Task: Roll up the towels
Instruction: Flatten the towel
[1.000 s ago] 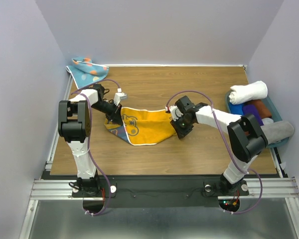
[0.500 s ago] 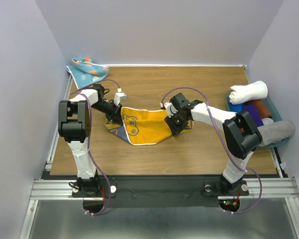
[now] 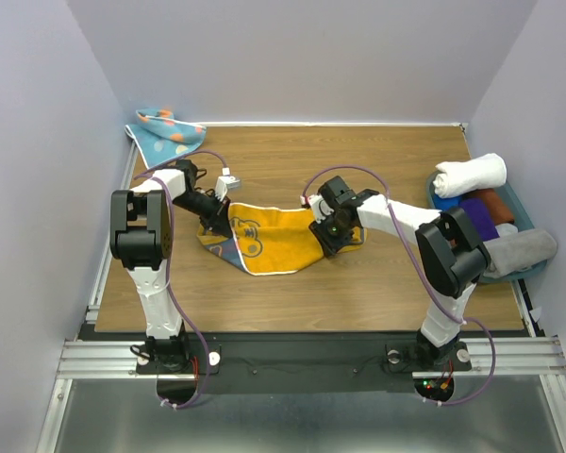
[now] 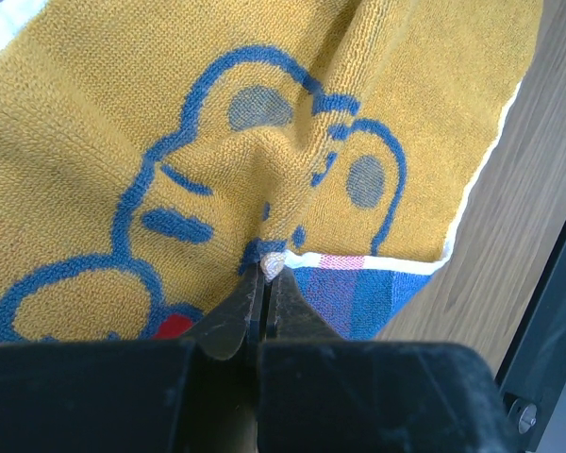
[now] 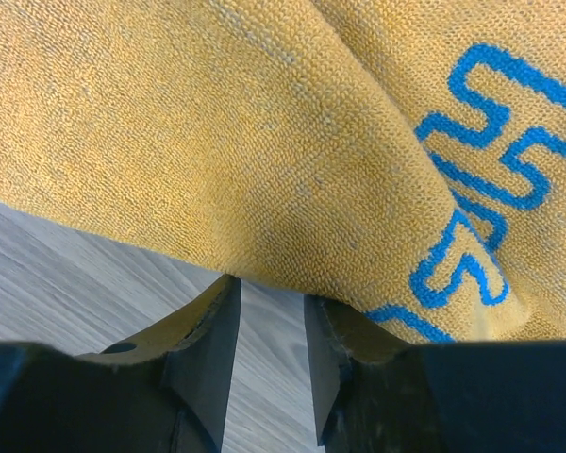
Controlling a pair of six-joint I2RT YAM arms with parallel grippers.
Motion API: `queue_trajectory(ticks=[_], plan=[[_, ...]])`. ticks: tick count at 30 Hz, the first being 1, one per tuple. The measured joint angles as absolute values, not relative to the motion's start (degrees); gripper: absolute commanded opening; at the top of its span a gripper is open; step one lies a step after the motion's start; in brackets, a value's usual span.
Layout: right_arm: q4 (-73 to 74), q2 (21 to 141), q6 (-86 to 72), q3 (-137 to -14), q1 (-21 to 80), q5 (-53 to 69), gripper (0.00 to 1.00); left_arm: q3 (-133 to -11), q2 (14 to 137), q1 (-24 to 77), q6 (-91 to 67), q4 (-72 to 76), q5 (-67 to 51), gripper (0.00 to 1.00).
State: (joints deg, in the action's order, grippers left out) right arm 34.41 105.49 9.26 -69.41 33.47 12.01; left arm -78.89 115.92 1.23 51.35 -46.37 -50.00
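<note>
The mustard-yellow towel (image 3: 281, 243) with a navy printed face lies crumpled in the middle of the wooden table. My left gripper (image 3: 219, 226) is at its left end, shut on a pinch of its white-hemmed edge (image 4: 275, 262); the print fills the left wrist view (image 4: 170, 123). My right gripper (image 3: 332, 236) is at the towel's right end, open. In the right wrist view its fingertips (image 5: 215, 300) touch the underside of a raised fold of the towel (image 5: 264, 142), with bare wood in the gap between them. The light blue dotted towel (image 3: 165, 132) lies bunched in the far left corner.
A teal bin (image 3: 526, 202) at the right edge holds rolled towels: a white one (image 3: 470, 174), dark ones and a grey one (image 3: 524, 250). Walls close in the table at the left, back and right. The table's bare wood (image 3: 377, 293) lies in front of the towel.
My right gripper has moved left along the table into the yellow towel's right end, and that end has bunched up a little. The left gripper has stayed still.
</note>
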Motion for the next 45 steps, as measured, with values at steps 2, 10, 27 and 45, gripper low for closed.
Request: queue_trajectory(ticks=[2, 10, 27, 45], plan=[[34.28, 105.49, 9.45, -69.41, 33.47, 11.77, 0.31, -78.89, 115.92, 1.02, 51.42, -46.41, -50.0, 0.0], [32.36, 104.07, 10.74, -67.31, 33.45, 9.41, 0.01, -78.89, 115.92, -0.16, 51.99, -46.85, -50.22, 0.0], [42.19, 84.31, 22.04, -56.34, 32.95, 8.01, 0.01, -77.1, 111.87, -4.6, 61.49, -52.62, -49.5, 0.08], [54.76, 78.67, 30.65, -55.44, 32.21, 16.95, 0.41, -58.85, 91.79, -6.9, 83.92, -60.42, -38.44, 0.48]])
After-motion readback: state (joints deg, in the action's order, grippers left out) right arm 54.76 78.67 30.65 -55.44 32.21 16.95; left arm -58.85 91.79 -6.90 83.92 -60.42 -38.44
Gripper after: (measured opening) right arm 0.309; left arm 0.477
